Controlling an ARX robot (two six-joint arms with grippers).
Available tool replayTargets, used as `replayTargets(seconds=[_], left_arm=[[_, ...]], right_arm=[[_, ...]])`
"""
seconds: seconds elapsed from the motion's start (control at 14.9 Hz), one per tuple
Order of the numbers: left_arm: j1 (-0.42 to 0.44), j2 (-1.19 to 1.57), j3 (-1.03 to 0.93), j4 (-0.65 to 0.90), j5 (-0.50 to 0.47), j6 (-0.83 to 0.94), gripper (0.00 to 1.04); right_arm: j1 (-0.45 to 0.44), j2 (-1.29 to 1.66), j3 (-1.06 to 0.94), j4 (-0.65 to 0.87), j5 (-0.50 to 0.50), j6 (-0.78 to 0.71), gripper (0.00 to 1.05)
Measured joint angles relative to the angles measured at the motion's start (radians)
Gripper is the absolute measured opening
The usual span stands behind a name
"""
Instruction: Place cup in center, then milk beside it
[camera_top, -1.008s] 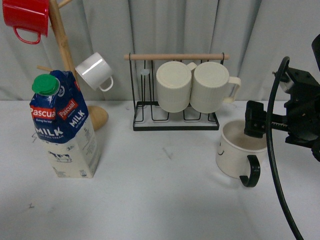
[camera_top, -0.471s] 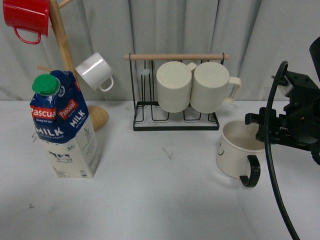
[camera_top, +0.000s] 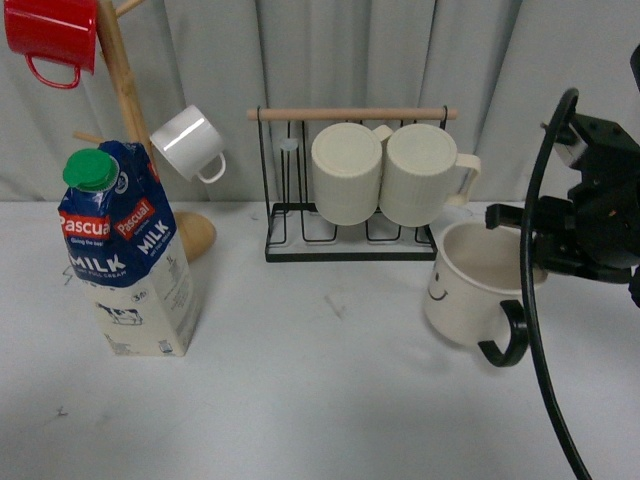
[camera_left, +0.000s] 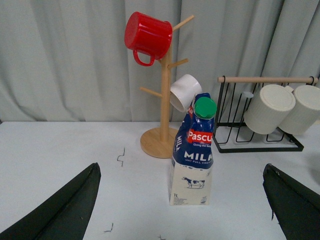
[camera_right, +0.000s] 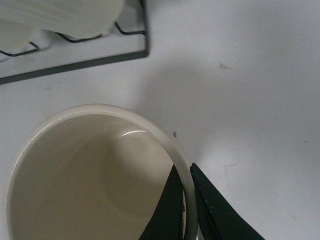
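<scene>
since half a second ago the cup (camera_top: 468, 295) has tipped and slid a little toward the left of the front view, so its drawn smiley now shows more plainly, and the right gripper (camera_top: 520, 235) has risen slightly with it.

in the right wrist view the right gripper (camera_right: 189, 175) is clamped on the cup's (camera_right: 75, 190) rim, one finger inside the wall and one outside. we judge the rim is chosen because the body is too wide to span and the black handle points away toward the lower right. held by one edge only, the cup hangs tilted. we cannot tell whether its base is clear of the table (camera_top: 300, 400). it sits right of centre, just in front of the wire rack (camera_top: 350, 240), so the first step is under way.

the milk (camera_top: 125, 260) stands upright at the left, untouched, well apart from the cup. the left gripper (camera_left: 181, 167) faces it with fingers (camera_left: 70, 205) spread wide, holding nothing, likely waiting for the second step.

we read "pascual" in white on a red band and "milk" in white on blue, under a green cap, with a cow drawn on the cream lower part. the smaller print is too fine to read.
</scene>
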Motion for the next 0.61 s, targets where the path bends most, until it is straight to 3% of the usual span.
replayTargets(seconds=[0.61], left_arm=[[0.000, 0.000, 0.000, 0.000, 0.000, 0.000, 0.98]], right_arm=[[0.263, 0.103, 0.197, -0.167, 0.157, 0.087, 0.03]])
